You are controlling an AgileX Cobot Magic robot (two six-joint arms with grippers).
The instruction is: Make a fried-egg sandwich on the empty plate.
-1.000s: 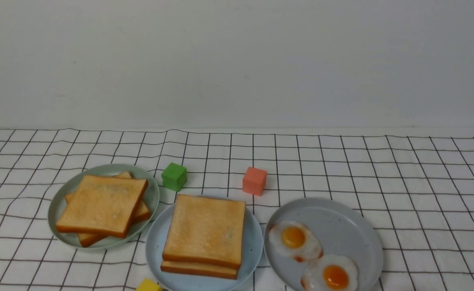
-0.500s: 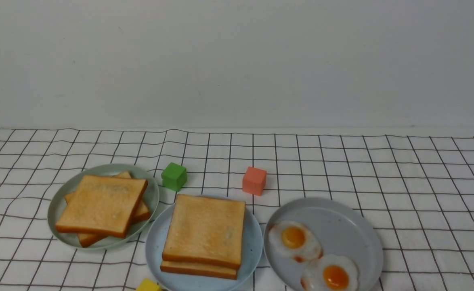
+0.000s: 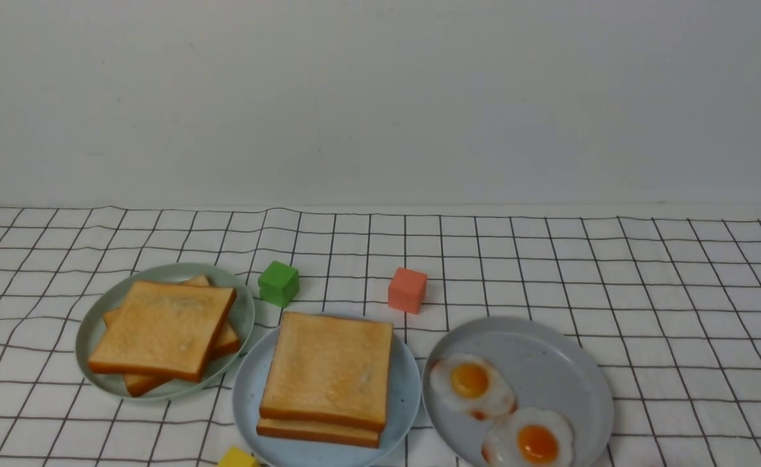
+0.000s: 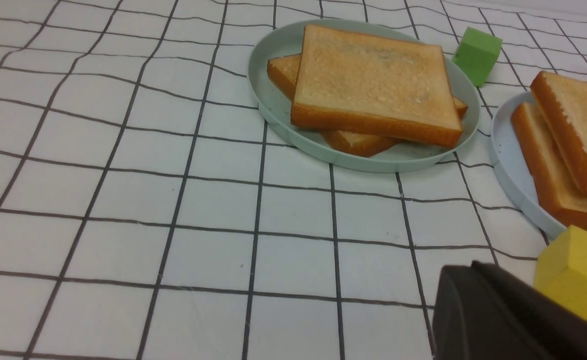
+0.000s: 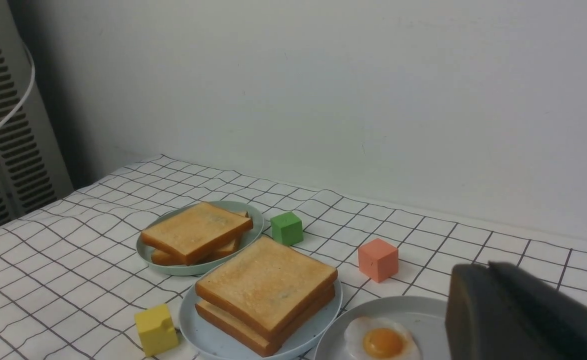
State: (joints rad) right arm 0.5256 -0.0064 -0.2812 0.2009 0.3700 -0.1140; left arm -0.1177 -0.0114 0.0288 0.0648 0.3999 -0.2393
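Sandwich (image 5: 266, 292) on blue plate (image 5: 208, 340), well away from right hand (image 5: 518, 320).

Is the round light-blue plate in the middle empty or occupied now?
Occupied. The light-blue plate carries two square golden toast slices stacked one on the other; no egg shows between them.

This looks like a staged test bench in a lab or demo room, not a real kitchen. A white cloth with a black grid (image 3: 549, 272) covers the tabletop and lies in ripples against a bare off-white wall (image 3: 380, 97). Among the plates sit plain foam cubes: a green cube (image 3: 279, 283), a salmon cube (image 3: 407, 290) and, at the near edge, a yellow cube (image 5: 156, 329). At far left a grey louvred panel (image 5: 3, 125) stands with a white cable (image 5: 11, 112) hanging across it.
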